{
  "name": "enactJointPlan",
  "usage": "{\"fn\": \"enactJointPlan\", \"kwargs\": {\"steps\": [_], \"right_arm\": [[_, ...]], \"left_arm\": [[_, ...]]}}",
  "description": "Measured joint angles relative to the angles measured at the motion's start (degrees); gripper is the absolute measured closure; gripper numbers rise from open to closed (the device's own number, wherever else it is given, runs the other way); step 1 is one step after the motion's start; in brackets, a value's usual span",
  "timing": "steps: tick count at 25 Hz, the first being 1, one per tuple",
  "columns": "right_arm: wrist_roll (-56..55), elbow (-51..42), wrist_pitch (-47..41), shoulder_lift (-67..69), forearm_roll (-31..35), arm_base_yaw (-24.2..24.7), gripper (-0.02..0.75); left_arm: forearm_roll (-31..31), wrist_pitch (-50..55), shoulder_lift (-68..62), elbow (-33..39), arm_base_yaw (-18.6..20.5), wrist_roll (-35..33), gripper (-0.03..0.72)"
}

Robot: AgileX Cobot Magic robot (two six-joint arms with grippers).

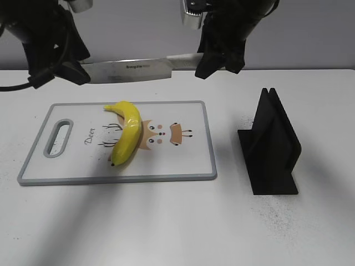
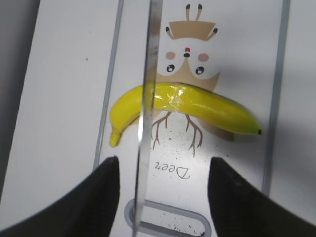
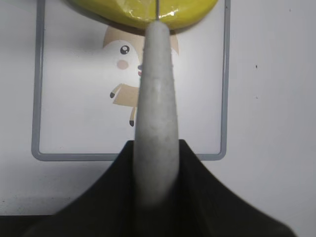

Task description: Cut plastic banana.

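Note:
The plastic banana [image 1: 127, 133] lies on the white cutting board [image 1: 166, 166], its dark tip toward the front. My right gripper [image 1: 213, 64] is shut on the white handle of a knife [image 1: 133, 69] and holds it level, well above the board's far edge. In the right wrist view the handle [image 3: 157, 98] runs between my jaws [image 3: 157, 143] toward the banana [image 3: 143, 10]. My left gripper [image 1: 72, 72] is open near the blade tip. In the left wrist view the blade [image 2: 148, 98] passes between its spread fingers [image 2: 163, 163] without touching them, above the banana [image 2: 197, 103].
The board has a grey rim, a handle slot [image 1: 58, 138] at its left end and a deer drawing. A black knife stand [image 1: 272, 144] stands on the white table to the right of the board.

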State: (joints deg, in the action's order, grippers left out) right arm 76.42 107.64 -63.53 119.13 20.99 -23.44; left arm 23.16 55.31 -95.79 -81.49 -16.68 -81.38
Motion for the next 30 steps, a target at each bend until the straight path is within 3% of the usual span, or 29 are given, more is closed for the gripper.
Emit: {"fn": "enactJointPlan", "kwargs": {"steps": [7,15,21,23,28,30], "right_arm": [[6.87,0.0,-0.92,0.0,3.75,0.0,0.58],[7.88,0.06,-0.32,0.36,4.25,0.0,0.58],[7.88,0.17,0.26,2.91,4.76,0.0,0.58],[7.88,0.17,0.78,3.11,4.84,0.0,0.58],[7.88,0.28,1.78,3.11,5.07,0.0,0.58],[7.88,0.32,2.11,3.11,5.07,0.0,0.58]], "left_arm": [[0.45,-2.75,-5.4,0.0,0.0,-0.39,0.197],[1.26,-4.16,-6.07,0.0,0.0,-0.5,0.342],[2.06,-3.96,-6.07,0.0,0.0,-0.55,0.379],[2.06,-3.92,-6.17,0.0,0.0,-0.55,0.432],[2.32,-4.0,-6.93,0.0,0.0,-0.55,0.676],[2.39,-4.59,-7.7,0.0,0.0,-0.55,0.707]]}}
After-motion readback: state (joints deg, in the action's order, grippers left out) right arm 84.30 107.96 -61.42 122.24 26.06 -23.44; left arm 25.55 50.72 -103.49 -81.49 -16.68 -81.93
